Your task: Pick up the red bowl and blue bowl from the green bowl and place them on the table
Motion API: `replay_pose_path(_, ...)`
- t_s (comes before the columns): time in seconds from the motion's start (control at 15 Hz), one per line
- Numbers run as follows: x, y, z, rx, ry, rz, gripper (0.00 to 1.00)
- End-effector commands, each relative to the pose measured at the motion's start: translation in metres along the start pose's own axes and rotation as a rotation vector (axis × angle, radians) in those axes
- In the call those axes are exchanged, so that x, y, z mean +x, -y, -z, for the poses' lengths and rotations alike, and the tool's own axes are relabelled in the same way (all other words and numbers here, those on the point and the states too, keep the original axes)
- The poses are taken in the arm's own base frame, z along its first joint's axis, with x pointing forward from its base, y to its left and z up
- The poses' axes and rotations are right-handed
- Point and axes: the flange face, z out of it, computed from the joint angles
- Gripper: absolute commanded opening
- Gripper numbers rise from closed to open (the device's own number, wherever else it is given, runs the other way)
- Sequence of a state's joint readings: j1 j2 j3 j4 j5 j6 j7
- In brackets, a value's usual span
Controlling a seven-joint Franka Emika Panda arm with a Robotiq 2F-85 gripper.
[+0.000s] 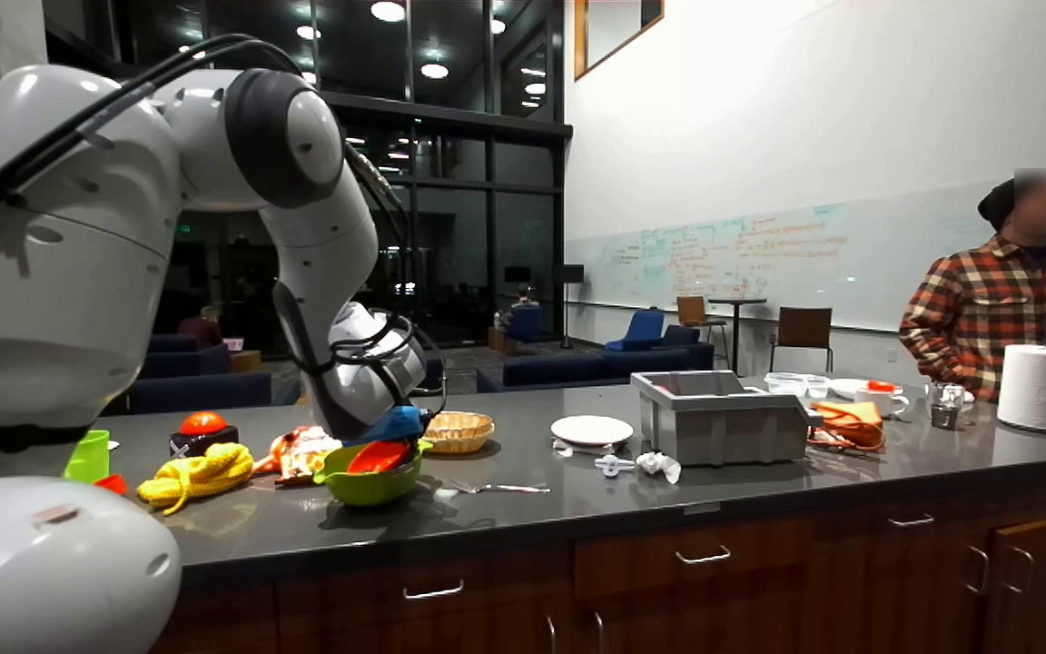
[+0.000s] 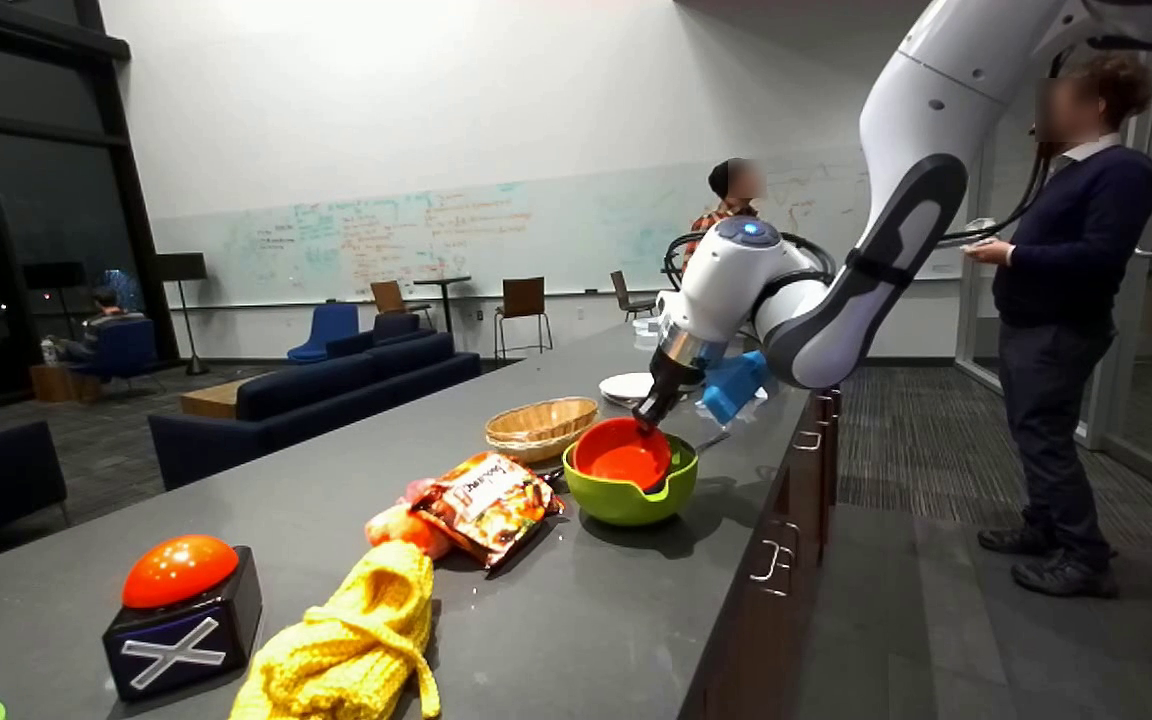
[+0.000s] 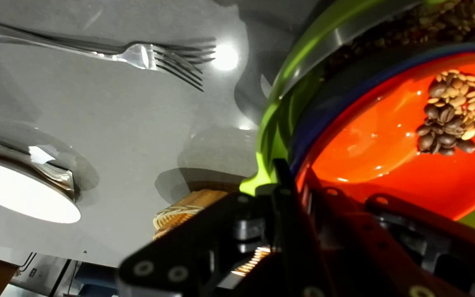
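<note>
The red bowl (image 2: pixel 621 455) sits tilted inside the lime-green bowl (image 2: pixel 626 505), which stands on the dark grey table (image 2: pixel 586 620). Coffee beans and pale grains lie in the red bowl (image 3: pixel 365 136) in the wrist view. The blue bowl (image 3: pixel 324 115) shows only as a dark blue rim under the red one. My gripper (image 3: pixel 295 177) is shut on the rims of the red and blue bowls, one finger inside the red bowl, the other outside. The green bowl (image 3: pixel 264 136) holds dark grains. In an exterior view the red bowl (image 1: pixel 378 457) and green bowl (image 1: pixel 369 488) partly hide the fingertips.
A wicker basket (image 2: pixel 541 425) and a snack bag (image 2: pixel 486 500) stand close to the green bowl. A fork (image 3: pixel 138 55) and a white plate (image 3: pixel 23 194) lie nearby. A grey bin (image 1: pixel 723 427), a yellow knitted pouch (image 2: pixel 346 640) and a red button box (image 2: pixel 181 620) stand farther off.
</note>
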State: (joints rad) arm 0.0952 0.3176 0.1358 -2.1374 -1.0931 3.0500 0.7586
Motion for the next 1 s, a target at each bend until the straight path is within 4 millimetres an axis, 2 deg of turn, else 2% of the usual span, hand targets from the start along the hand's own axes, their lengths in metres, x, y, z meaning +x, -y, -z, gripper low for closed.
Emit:
replay_pose_path(0.0, 0.007, 0.002, 0.015, -0.012, 0.002, 0.023, 0.02)
replay_pose_path(0.4, 0.024, 0.005, 0.034, -0.019, -0.005, 0.051, 0.02)
replay_pose_path(0.93, 0.046, -0.012, 0.057, -0.053, 0.004, 0.068, 0.02)
